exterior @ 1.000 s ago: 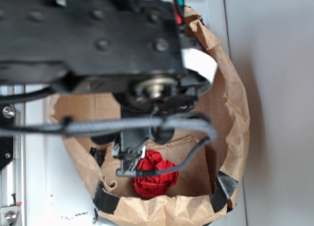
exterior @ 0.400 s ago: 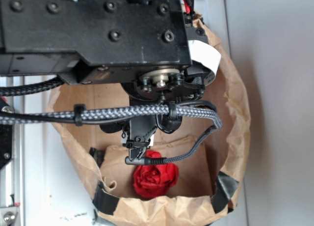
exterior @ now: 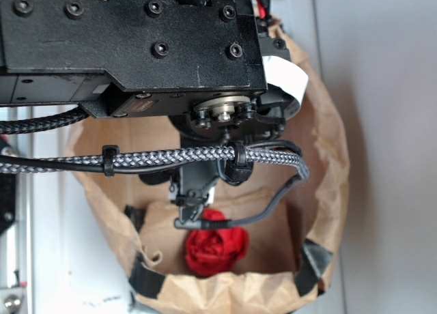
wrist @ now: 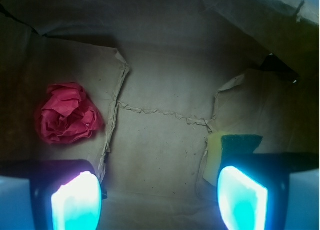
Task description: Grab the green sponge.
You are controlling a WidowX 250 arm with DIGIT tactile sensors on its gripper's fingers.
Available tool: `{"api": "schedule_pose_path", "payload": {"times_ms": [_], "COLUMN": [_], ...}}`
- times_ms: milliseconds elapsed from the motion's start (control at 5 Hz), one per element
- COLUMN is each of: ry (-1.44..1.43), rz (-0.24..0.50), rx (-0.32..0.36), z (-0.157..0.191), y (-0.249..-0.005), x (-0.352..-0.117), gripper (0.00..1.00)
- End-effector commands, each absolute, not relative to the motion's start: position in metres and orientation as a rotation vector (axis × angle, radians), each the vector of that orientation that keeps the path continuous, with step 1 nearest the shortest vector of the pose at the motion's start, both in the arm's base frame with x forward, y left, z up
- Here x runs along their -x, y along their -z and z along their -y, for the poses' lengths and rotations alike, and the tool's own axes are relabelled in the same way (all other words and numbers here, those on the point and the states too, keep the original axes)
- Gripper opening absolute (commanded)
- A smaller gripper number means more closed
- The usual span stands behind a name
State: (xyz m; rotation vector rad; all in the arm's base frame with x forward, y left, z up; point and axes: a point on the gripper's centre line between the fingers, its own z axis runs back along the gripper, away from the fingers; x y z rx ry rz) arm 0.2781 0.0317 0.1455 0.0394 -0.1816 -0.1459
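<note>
In the wrist view the green sponge lies on the bag floor at the lower right, dark green top over yellow foam, partly hidden behind my right finger. My gripper is open, with both glowing pads wide apart and only bare brown paper between them. The sponge is beside the right pad, not between the jaws. In the exterior view my gripper hangs inside the paper bag, above the red ball; the sponge is hidden there by the arm.
A crumpled red paper ball lies at the left of the bag floor and shows in the exterior view. The bag's crumpled walls surround the gripper. A braided cable crosses in front of the arm.
The arm has lifted slightly out of blur and steadied; the gripper has shifted a little up and away from the red ball. The ball has not moved.
</note>
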Motion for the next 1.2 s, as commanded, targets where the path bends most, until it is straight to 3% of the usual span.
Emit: {"api": "schedule_pose_path", "payload": {"times_ms": [0,600,1000], "ry": [0.114,0.122,0.160], "rz": [0.255,0.277,0.300], "rx": [-0.075,-0.060,-0.112], "z": [-0.055,-0.086,-0.084], "y": [-0.143,-0.130,-0.108], "x": [-0.286,-0.284,-0.272], "gripper": [1.00,1.00,1.00]}}
